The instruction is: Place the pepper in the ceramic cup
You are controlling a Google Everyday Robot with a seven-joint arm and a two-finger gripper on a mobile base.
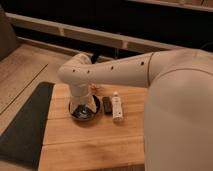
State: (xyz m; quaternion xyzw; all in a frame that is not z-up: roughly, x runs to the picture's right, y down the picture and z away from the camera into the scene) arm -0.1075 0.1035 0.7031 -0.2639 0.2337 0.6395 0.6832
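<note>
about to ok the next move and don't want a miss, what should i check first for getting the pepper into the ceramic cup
1. Claw position: claw is low over the dark bowl on the wooden table: ok.
2. Pepper located: not clearly seen: cannot tell.
3. Pepper held: hidden by the arm: cannot tell.
4. Ceramic cup located: in sight, most likely the dark bowl under the claw: ok.
5. White bottle and small dark object lie right of the bowl, apart from the claw: ok.
</note>
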